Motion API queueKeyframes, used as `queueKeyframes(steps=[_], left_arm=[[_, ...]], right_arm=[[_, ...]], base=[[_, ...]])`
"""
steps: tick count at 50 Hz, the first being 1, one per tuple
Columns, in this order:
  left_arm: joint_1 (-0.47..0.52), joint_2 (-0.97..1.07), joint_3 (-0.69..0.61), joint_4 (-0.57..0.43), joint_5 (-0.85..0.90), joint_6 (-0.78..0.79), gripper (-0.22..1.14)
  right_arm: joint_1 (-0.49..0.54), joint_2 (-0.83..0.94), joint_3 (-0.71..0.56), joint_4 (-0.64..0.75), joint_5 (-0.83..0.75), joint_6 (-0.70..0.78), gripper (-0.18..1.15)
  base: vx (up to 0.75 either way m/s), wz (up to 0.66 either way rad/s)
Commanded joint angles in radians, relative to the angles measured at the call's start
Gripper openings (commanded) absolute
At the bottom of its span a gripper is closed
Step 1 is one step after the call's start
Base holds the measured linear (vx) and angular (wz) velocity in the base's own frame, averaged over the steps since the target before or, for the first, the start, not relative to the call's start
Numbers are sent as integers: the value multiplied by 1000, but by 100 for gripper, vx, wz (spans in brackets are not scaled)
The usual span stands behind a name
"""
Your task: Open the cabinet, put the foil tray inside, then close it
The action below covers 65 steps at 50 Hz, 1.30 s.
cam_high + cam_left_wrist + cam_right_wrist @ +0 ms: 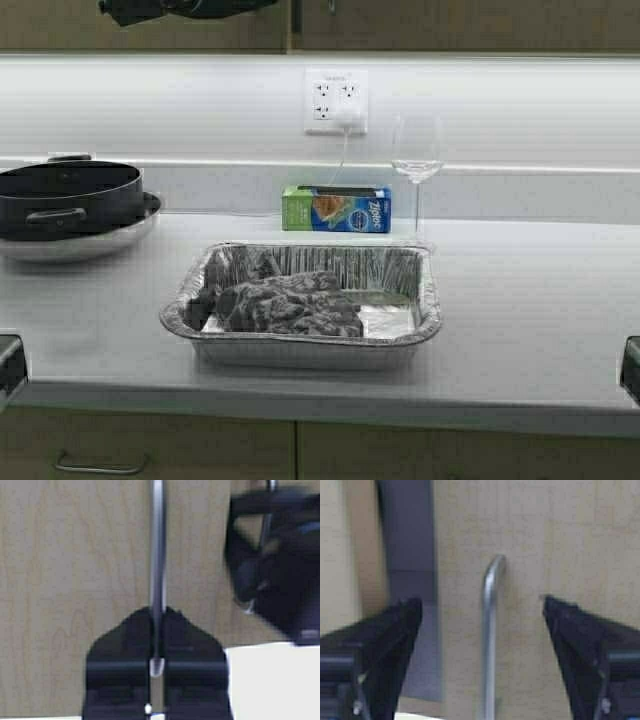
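- Both arms are raised to the cabinet (400, 25) above the worktop (540, 300); from the high view only a dark part of the left arm shows along the top edge.
- The left gripper (158, 630) has its fingers pressed onto the left door handle (158, 545), the thin metal bar pinched between them near its lower end. That grip looks meant for pulling the door outward.
- The right gripper (480, 625) has its fingers spread wide, one on each side of the right door handle (491, 630) without touching it. I judge it is lined up to close on the bar.
- A dark gap shows beside the right door in the right wrist view, so one door may already stand slightly ajar; I cannot be sure.
- The foil tray (300, 300) sits near the middle of the worktop, towards the front edge, with dark crumpled material inside. It is untouched and directly below the doors, handy for lifting once they open.
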Motion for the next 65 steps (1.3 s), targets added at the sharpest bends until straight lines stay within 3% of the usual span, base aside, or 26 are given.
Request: queueKeyframes(steps=[1, 7, 11, 14, 21, 23, 31, 43, 51, 65], left_arm=[[-20, -31, 2, -2, 2, -6, 3], [-20, -31, -3, -2, 0, -5, 3], [-20, -35, 2, -2, -2, -6, 3], [-20, -34, 3, -2, -2, -6, 3], [-20, -37, 12, -2, -2, -6, 3], [-20, -38, 17, -2, -2, -8, 3], [-23, -67, 52, -2, -8, -8, 3], [-31, -209, 199, -8, 14, -5, 3], [-23, -336, 290, -23, 81, 15, 3], [120, -594, 342, -21, 368, 115, 3]], right_arm=[[-34, -8, -32, 6, -3, -26, 102], [-48, -3, -52, 14, -6, -31, 99], [-48, -3, -52, 23, -9, -32, 86], [-48, -6, -51, 37, -15, -32, 67], [-44, -34, -23, 61, -34, -37, -2], [-43, -46, -9, 60, -34, -37, -11], [-29, -114, 48, 61, -34, -40, 13], [44, -301, 210, 92, -15, -84, 7], [51, -462, 360, 163, 124, -112, 7], [9, -729, 603, 172, 298, -114, 7]], base=[[0, 0], [0, 0], [-1, -2], [-1, 0], [0, 0], [-1, 2], [0, 2], [0, 2], [-1, 1], [-6, 0]])
